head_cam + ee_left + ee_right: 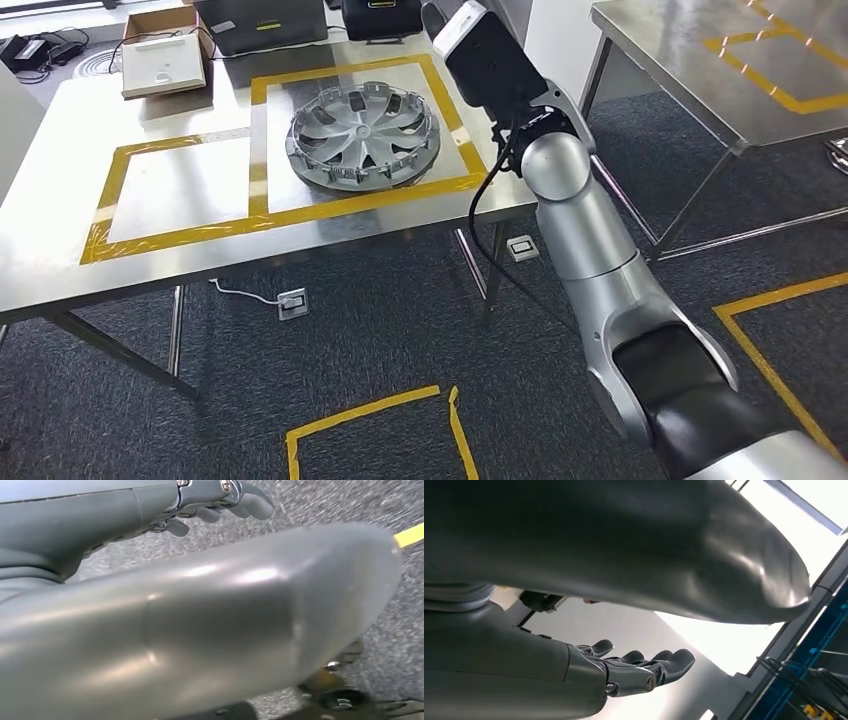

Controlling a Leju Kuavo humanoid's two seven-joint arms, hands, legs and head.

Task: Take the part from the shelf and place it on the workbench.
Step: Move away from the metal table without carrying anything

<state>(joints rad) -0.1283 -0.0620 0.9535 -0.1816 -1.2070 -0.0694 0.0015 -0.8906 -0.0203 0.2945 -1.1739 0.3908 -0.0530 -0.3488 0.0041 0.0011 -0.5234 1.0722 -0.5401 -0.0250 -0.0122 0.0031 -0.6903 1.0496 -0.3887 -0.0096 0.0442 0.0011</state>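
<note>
The right hand (634, 672), hidden behind its wrist housing in the head view, has extended, empty fingers. The left hand (220, 502), its thumb blurred, also holds nothing. The hubcap (362, 137) lies on the desk (60, 255), left of the right arm.

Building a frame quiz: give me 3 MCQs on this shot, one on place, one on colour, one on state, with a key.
1. Where does the hubcap lie?
A. On the floor
B. Inside the right taped square on the workbench
C. In the cardboard box

2. What colour is the tape marking the workbench squares?
A. Yellow
B. Red
C. Blue

3. What is the right hand doing?
A. Gripping the hubcap
B. Holding nothing, fingers extended
C. Pinching a cable

Key: B, the hubcap sits within the right tape outline; A, the lines are yellow; B, the right wrist view shows nothing in the hand.
</note>
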